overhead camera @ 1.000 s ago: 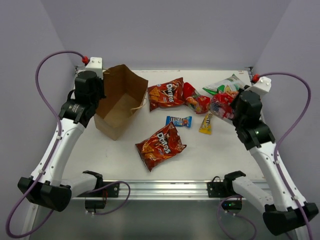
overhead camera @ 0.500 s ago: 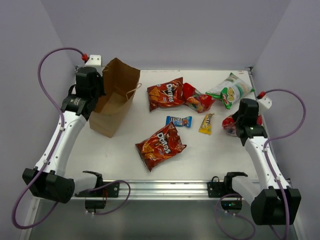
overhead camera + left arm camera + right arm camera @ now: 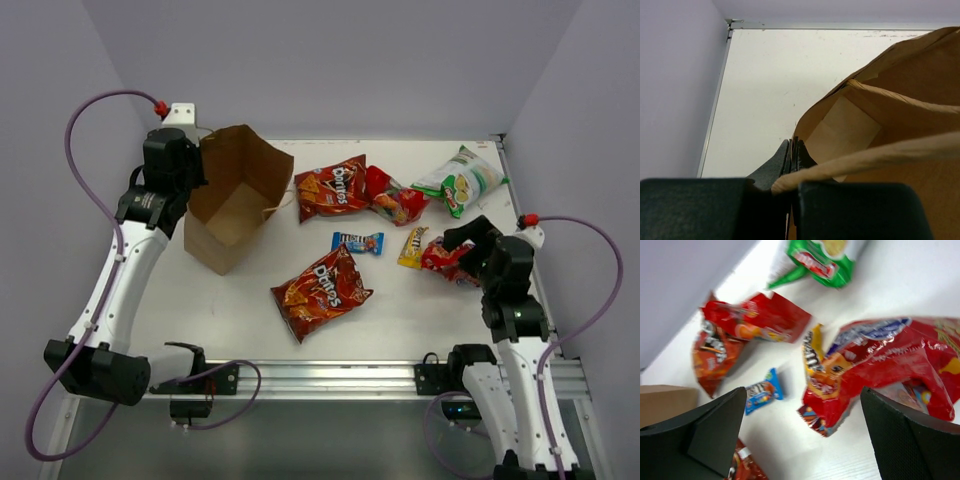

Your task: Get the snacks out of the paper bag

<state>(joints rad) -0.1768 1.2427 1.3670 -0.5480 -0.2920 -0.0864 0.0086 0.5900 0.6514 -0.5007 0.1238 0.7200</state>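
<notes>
The brown paper bag (image 3: 237, 203) stands tilted at the back left with its mouth open. My left gripper (image 3: 196, 178) is shut on its rim (image 3: 812, 117), and the twisted handle (image 3: 875, 157) lies across the fingers (image 3: 782, 160). My right gripper (image 3: 461, 254) is open just above the red cookie bag (image 3: 442, 258) (image 3: 890, 357), which is falling loose toward the table near the yellow candy packet (image 3: 411, 247). Other snacks lie out: two Doritos bags (image 3: 333, 187) (image 3: 321, 290), a small red bag (image 3: 394, 201), a green-white chip bag (image 3: 462, 180) and a blue candy packet (image 3: 358, 242).
The white table (image 3: 245, 305) ends in a metal rail (image 3: 330, 375) at the near edge. Purple walls close in the back and both sides. The left arm's purple cable (image 3: 85, 150) loops beside the paper bag.
My right gripper came down and toward the near edge with the red cookie bag, then opened; the bag now falls free by the yellow packet. The left gripper shifted the paper bag slightly.
</notes>
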